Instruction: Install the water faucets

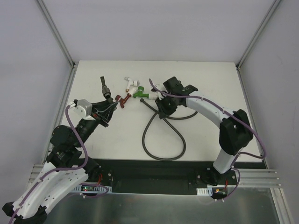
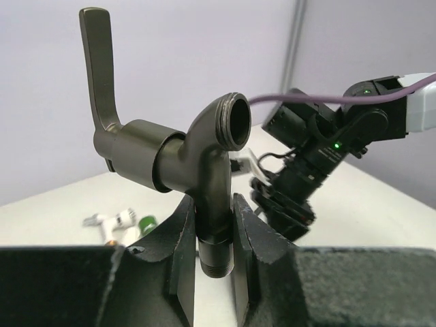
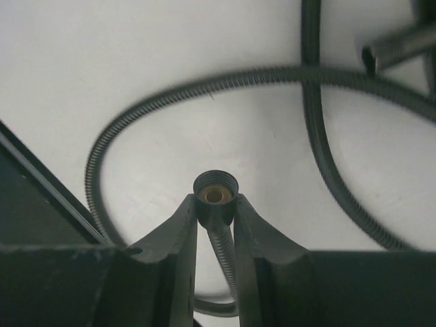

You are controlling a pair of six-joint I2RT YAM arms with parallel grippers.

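My left gripper [image 2: 214, 231] is shut on the threaded stem of the grey-brown metal faucet [image 2: 197, 163]. The faucet is held up off the table, its lever handle pointing up and its open threaded port facing the right arm. In the top view this faucet [image 1: 104, 87] sits at the tip of the left gripper [image 1: 111, 101], with the red faucet [image 1: 124, 99] lying just beside it. The white faucet [image 1: 132, 84] and green faucet [image 1: 140, 94] lie at mid-table. My right gripper [image 3: 216, 208] is shut on the nut end of the dark hose [image 3: 216, 193], with the nut's opening facing back toward the wrist.
The rest of the dark flexible hose [image 1: 163, 140] loops over the table in front of the right arm and crosses under it. White enclosure walls and metal frame posts [image 1: 70, 65] bound the table. The right arm's wrist [image 2: 306, 170] hangs close ahead of the held faucet.
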